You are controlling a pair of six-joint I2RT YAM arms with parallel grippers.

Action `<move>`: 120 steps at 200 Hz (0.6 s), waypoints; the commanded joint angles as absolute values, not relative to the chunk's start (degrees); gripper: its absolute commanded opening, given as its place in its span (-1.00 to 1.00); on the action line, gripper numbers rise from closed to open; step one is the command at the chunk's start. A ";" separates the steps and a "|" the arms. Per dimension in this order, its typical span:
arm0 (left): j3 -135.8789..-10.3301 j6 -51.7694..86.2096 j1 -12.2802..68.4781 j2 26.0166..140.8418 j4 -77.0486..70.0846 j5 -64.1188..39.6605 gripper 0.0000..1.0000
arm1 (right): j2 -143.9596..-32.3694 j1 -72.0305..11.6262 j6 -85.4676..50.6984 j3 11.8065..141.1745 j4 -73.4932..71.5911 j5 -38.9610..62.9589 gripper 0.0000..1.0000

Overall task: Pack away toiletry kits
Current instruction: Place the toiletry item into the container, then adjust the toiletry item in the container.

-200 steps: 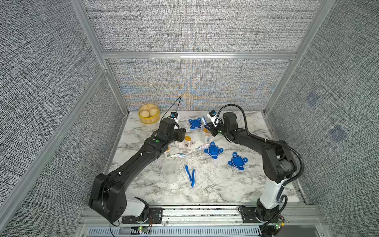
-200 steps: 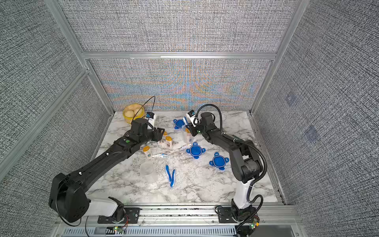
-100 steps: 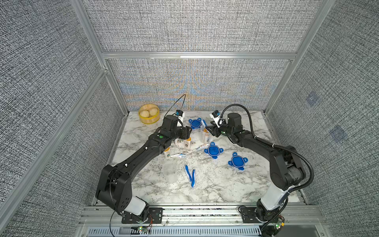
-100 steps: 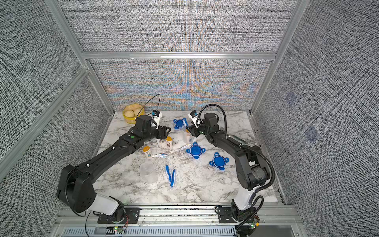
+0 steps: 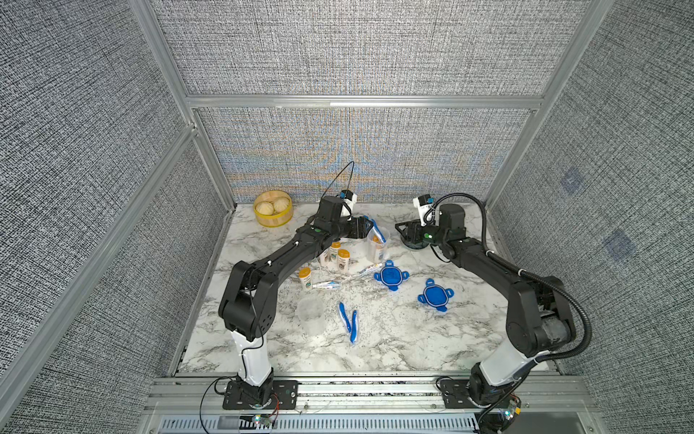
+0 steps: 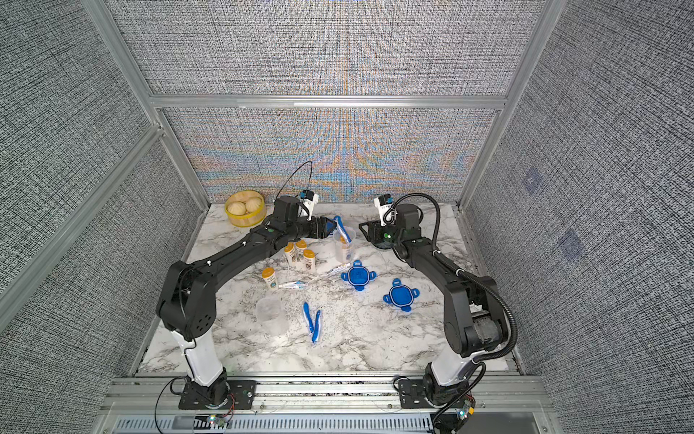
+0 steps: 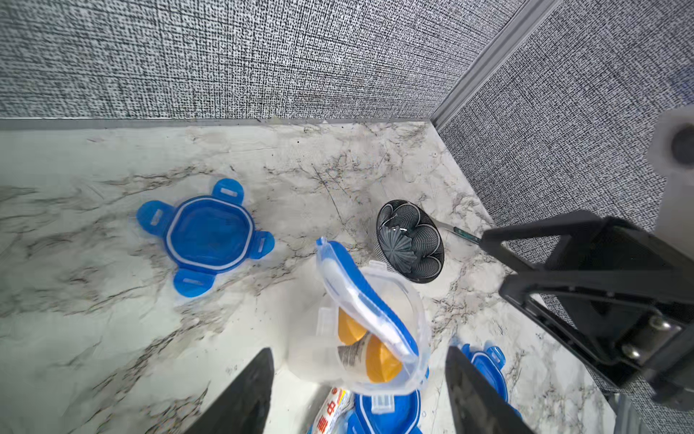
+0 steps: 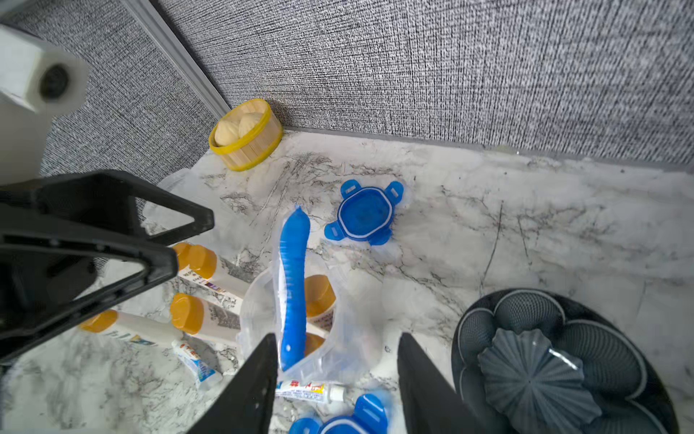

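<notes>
Left hand [image 7: 359, 353] is spread wide, a finger on each side of the cup [image 7: 311, 357], with a sliver of bench [image 5: 394, 338] showing either side, so it has no grip on it. Inside the cup a toothbrush [image 7: 360, 297] leans out over the rim above orange-capped bottles [image 7: 383, 362]. In both top views the cup stands upright at upper centre of the frame, right at the left hand's tips. Right hand [image 5: 402, 230], spread too and holding nothing, hangs over the dark dish [image 5: 417, 246], near the cup on its right. Below the cup lie loose bottles [image 5: 336, 257] and tubes [image 5: 326, 285], with two lids [image 5: 390, 276] to the right. Lower centre, an empty cup [image 5: 311, 313] and a pair of brushes [image 5: 349, 319].
</notes>
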State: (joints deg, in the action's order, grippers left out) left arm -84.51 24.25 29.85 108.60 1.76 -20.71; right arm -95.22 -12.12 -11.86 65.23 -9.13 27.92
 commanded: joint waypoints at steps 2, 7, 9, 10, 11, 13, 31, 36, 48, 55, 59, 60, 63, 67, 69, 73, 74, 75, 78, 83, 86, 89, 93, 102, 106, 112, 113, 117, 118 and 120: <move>-87.51 26.83 29.76 111.73 0.01 -24.71 0.37 | -94.37 -11.89 -17.36 64.56 -8.84 31.72 0.07; -88.25 27.09 29.77 112.51 0.01 -25.15 0.35 | -94.20 -11.87 -17.24 64.43 -8.81 31.81 0.07; -88.53 27.14 29.72 112.81 0.00 -25.21 0.34 | -94.17 -11.93 -17.16 64.42 -8.75 31.81 0.07; -88.65 27.19 29.72 112.92 0.00 -25.26 0.34 | -94.15 -11.90 -17.15 64.42 -8.77 31.82 0.07; -88.75 27.22 29.76 113.06 0.00 -25.29 0.33 | -94.14 -11.88 -17.14 64.47 -8.74 31.82 0.07; -89.05 27.37 29.78 113.39 0.00 -25.33 0.32 | -94.09 -11.89 -17.07 64.43 -8.56 31.84 0.07; -90.92 28.01 29.71 116.01 -0.56 -25.72 0.25 | -93.84 -11.81 -16.48 64.90 -7.64 32.00 0.07; -91.29 28.16 29.71 116.48 -0.84 -25.81 0.22 | -93.82 -11.82 -16.33 65.08 -7.36 32.14 0.07; -92.11 28.51 29.75 117.49 -1.38 -25.86 0.19 | -93.69 -11.82 -16.04 65.38 -6.84 32.25 0.06; -92.70 28.66 29.78 118.15 -1.36 -25.81 0.18 | -93.61 -11.84 -15.87 65.47 -6.77 32.40 0.06; -93.09 28.74 29.72 118.54 -1.26 -25.77 0.17 | -93.54 -11.81 -15.76 65.48 -6.75 32.41 0.06; -93.22 28.74 29.71 118.68 -1.20 -25.76 0.17 | -93.53 -11.81 -15.76 65.48 -6.72 32.42 0.06; -93.49 28.82 29.71 118.95 -1.07 -25.59 0.17 | -93.48 -11.83 -15.74 65.52 -6.68 32.43 0.06; -93.90 28.94 29.70 119.22 -0.83 -25.42 0.16 | -93.36 -11.78 -15.66 65.48 -6.60 32.39 0.06; -94.12 28.94 29.66 119.45 -0.63 -25.27 0.15 | -93.41 -11.82 -15.65 65.48 -6.53 32.42 0.06; -94.54 29.01 29.62 119.91 -0.39 -25.10 0.15 | -93.30 -11.79 -15.58 65.49 -6.58 32.50 0.06; -94.64 29.00 29.62 119.98 -0.28 -25.08 0.15 | -93.28 -11.79 -15.56 65.48 -6.59 32.46 0.06; -94.78 29.05 29.62 120.11 -0.23 -25.06 0.15 | -93.31 -11.82 -15.56 65.48 -6.55 32.45 0.06; -95.05 29.01 29.65 120.34 -0.08 -24.94 0.15 | -93.34 -11.79 -15.49 65.49 -6.59 32.44 0.06; -95.54 29.05 29.69 120.85 0.00 -24.94 0.15 | -93.24 -11.82 -15.49 65.48 -6.49 32.50 0.06; -95.76 29.09 29.58 121.13 0.00 -25.09 0.15 | -93.25 -11.80 -15.39 65.56 -6.39 32.46 0.06; -95.93 29.23 29.58 121.38 -0.14 -25.20 0.15 | -93.25 -11.82 -15.28 65.57 -6.35 32.44 0.06; -96.19 29.30 29.54 121.66 -0.40 -25.70 0.14 | -93.16 -11.78 -15.17 65.57 -6.33 32.50 0.05; -96.57 29.81 29.47 122.40 -1.47 -26.73 0.14 | -93.20 -11.82 -14.95 65.69 -5.95 32.51 0.06; -96.74 30.08 29.46 122.78 -1.99 -27.18 0.13 | -93.25 -11.86 -14.82 65.67 -5.67 32.44 0.05; -97.02 30.66 29.38 123.25 -2.72 -27.79 0.10 | -93.23 -11.86 -14.69 65.74 -5.55 32.31 0.05; -97.07 30.71 29.41 123.37 -2.77 -27.87 0.10 | -93.24 -11.86 -14.64 65.74 -5.50 32.28 0.05; -97.24 31.01 29.42 123.68 -3.24 -28.26 0.08 | -93.25 -11.74 -14.59 65.70 -5.30 32.33 0.05; -97.27 31.11 29.39 123.80 -3.33 -28.37 0.07 | -93.21 -11.71 -14.54 65.72 -5.29 32.30 0.05; -97.40 31.24 29.39 123.83 -3.49 -28.49 0.05 | -93.24 -11.70 -14.51 65.74 -5.28 32.27 0.05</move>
